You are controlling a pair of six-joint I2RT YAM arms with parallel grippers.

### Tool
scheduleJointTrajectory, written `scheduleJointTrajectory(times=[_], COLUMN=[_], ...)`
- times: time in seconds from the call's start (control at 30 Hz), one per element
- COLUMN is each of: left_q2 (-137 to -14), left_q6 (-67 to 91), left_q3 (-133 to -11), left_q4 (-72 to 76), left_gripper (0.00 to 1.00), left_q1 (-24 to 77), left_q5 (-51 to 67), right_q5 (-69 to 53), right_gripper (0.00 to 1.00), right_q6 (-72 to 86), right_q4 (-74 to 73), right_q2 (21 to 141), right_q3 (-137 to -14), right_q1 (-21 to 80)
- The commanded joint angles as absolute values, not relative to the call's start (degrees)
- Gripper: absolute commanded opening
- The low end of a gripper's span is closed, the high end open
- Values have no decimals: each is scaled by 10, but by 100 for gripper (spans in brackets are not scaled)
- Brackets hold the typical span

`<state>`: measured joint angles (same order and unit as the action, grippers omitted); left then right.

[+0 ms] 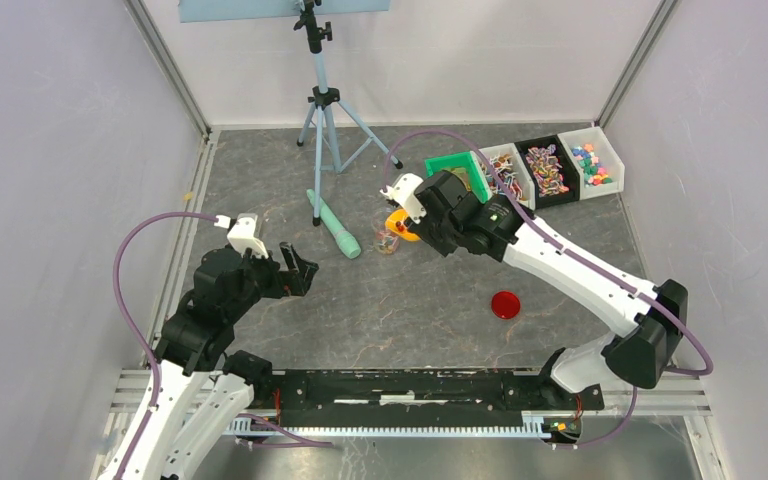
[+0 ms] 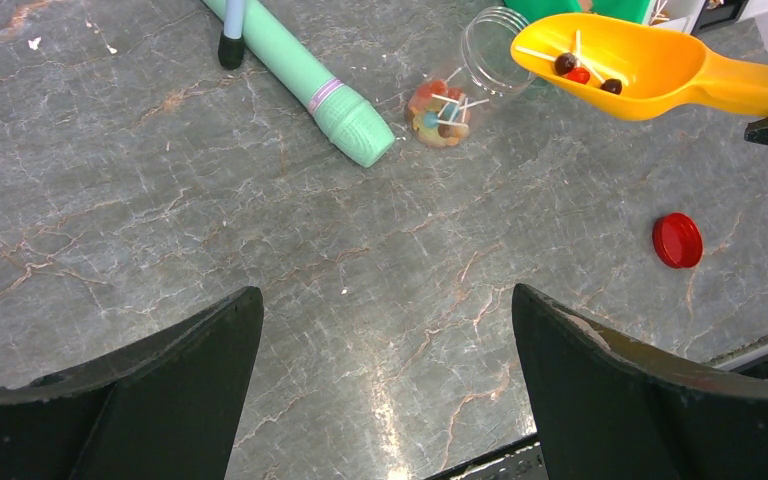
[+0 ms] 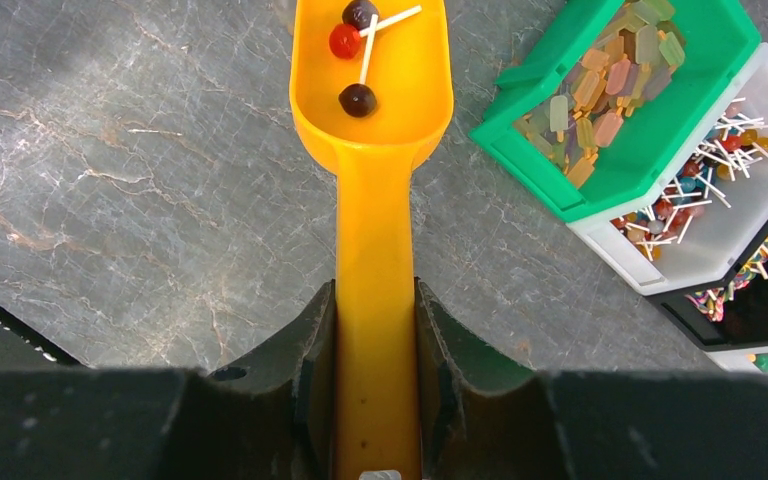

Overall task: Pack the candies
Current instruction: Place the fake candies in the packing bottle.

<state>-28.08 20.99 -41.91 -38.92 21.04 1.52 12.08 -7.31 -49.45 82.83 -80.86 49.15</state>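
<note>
**Scoop at the jar's mouth, three candies aboard**

Plenty of room in the middle. Bare stone runs across the near half of the tabletop (image 1: 410, 330), and only the lid (image 1: 504, 304) sits out there, well apart from both arms. The walls (image 1: 60, 150) close in on the left, right and back.

It is crowded at the far side. The bins (image 3: 530, 165) are packed into the far right corner, holding more candies. The tripod (image 1: 320, 100) stands far centre, and the tube (image 2: 305, 80) lies just left of the jar (image 2: 480, 50).

The right arm reaches long from its near-right base, forearm slanting toward the far middle. Its pincer (image 3: 375, 300) is clamped on the handle of the scoop (image 3: 372, 130), a finger on each side, with the bowl pointing away. Three candies (image 3: 357, 58) ride in the bowl, two dark and one red, white sticks crossing. The scoop's lip is just beside the jar's open mouth. The jar stands upright, with a bunch of candies at its closed end.

The left arm sits folded by the left wall. Its pincer (image 1: 300, 270) is spread wide with nothing between the fingers, over bare stone and facing the middle.
</note>
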Motion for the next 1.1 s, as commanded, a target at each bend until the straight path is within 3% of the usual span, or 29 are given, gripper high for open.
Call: scheduleJointTrajectory(times=[0.0,1.07], left_q2=[-277,-277], left_q6=[205,204], left_q3=[-419,-419], left_q4=[-376,-376], left_gripper=[100,100], left_q1=[211,212], left_q5=[8,3], right_q5=[121,111], right_gripper=[0,0], right_q6=[-68,-67], right_q4=[-507,-573], right_q2=[836,893], right_q3=[-851,-946], right_q1=[495,497])
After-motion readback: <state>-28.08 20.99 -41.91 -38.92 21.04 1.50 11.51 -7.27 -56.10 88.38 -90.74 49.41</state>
